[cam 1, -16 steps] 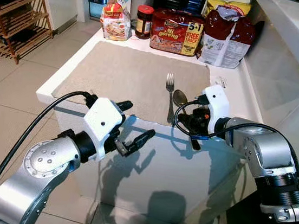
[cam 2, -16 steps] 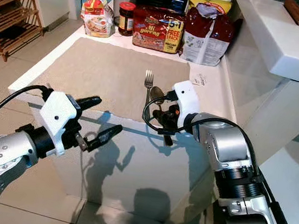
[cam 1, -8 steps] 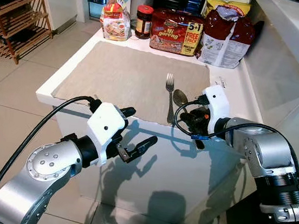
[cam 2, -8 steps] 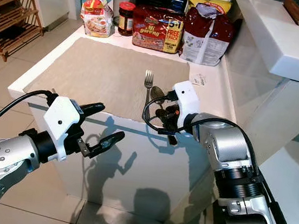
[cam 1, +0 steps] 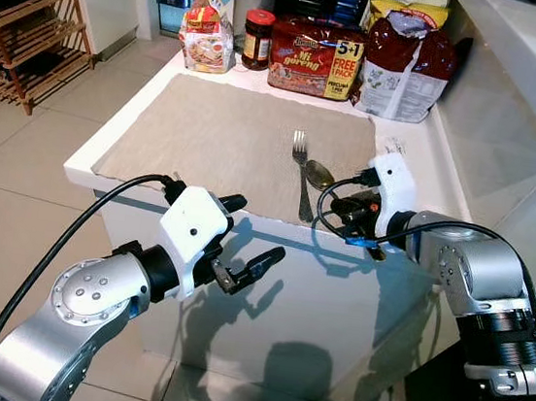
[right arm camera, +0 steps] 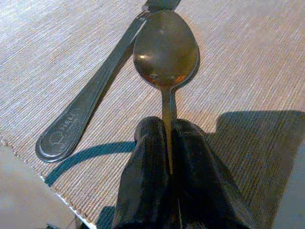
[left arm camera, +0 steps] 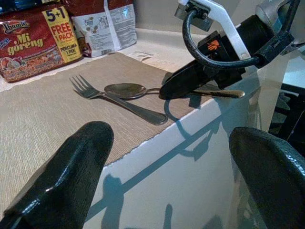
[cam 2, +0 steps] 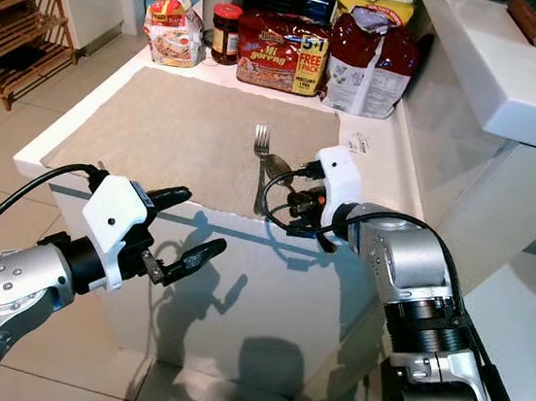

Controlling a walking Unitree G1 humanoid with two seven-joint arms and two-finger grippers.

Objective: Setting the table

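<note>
A beige placemat [cam 1: 208, 134] covers the white counter [cam 1: 91, 164]. On its near right part lies a silver fork [cam 1: 302, 180], prongs pointing away from me. Just to its right a spoon [cam 1: 319, 175] rests its bowl on the mat. My right gripper [cam 1: 343, 210] is shut on the spoon's handle at the counter's front edge; in the right wrist view the handle runs between the pads [right arm camera: 190, 162] from the spoon [right arm camera: 165, 47], beside the fork [right arm camera: 81, 119]. My left gripper [cam 1: 255, 226] hangs open in front of the counter's face, left of the fork, holding nothing.
Along the back of the counter stand a snack bag [cam 1: 208, 35], a jar [cam 1: 259, 38], a red noodle pack [cam 1: 317, 60] and a large red-and-white bag [cam 1: 407, 66]. A wooden rack [cam 1: 25, 29] stands on the tiled floor at left. A higher white worktop [cam 1: 530, 57] runs along the right.
My right gripper has turned slightly at the counter edge, swinging the spoon's handle end to the right. My left gripper has drifted a little to the right.
</note>
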